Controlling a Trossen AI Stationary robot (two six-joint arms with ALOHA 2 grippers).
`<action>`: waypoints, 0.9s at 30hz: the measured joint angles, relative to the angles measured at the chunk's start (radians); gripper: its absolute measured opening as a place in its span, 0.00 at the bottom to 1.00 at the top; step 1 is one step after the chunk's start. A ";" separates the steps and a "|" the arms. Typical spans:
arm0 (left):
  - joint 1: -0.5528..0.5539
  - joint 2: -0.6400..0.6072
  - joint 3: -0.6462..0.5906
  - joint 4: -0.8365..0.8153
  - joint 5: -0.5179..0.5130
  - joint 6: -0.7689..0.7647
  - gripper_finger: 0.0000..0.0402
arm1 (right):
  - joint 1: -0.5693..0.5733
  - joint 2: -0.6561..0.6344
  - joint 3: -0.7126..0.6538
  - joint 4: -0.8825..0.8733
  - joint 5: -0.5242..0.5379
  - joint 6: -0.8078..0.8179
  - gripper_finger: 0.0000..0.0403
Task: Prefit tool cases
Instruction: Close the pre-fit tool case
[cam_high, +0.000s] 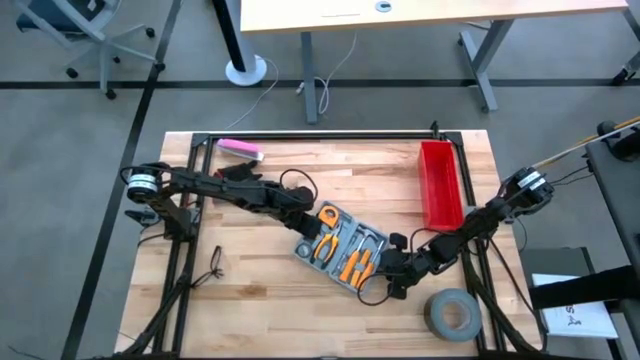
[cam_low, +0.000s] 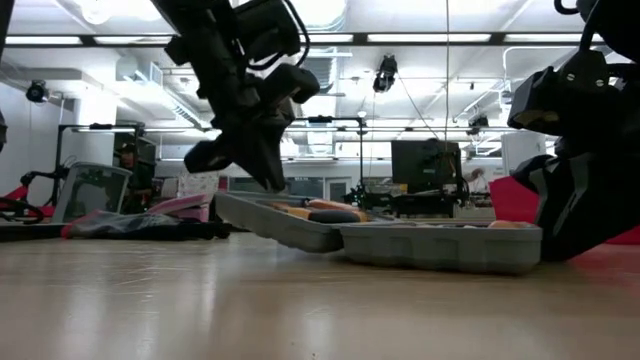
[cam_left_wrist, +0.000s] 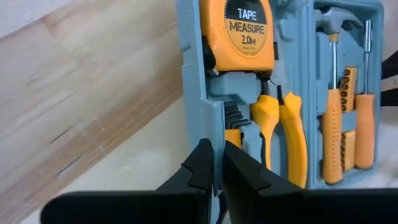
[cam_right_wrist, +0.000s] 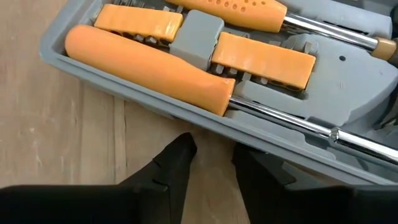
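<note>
You are working a case (cam_high: 342, 248) lying open mid-tabletop (cam_high: 270, 300), left gripper (cam_left_wrist: 214, 168) jaws pinching its near rim, right gripper (cam_right_wrist: 208, 165) jaws spreading just off the far edge; stiff plastic, tool-laden and probably heavy, so keep gripping rims.

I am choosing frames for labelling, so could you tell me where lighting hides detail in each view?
Low view: ceiling lights behind turn the left gripper into a silhouette, the case dim. High view: even, soft shadows. Left wrist view: tape measure glare-free. Right wrist view: glints on the steel shafts.
</note>
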 joint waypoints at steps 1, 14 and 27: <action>-0.001 0.000 0.007 -0.009 0.000 0.000 0.03 | 0.000 0.000 0.000 0.000 0.000 0.000 0.26; -0.006 -0.002 0.090 -0.078 0.006 0.020 0.05 | 0.000 0.000 0.000 0.000 0.002 -0.001 0.29; -0.052 -0.005 0.179 -0.084 0.000 0.018 0.05 | -0.029 -0.008 0.000 -0.003 -0.004 -0.021 0.28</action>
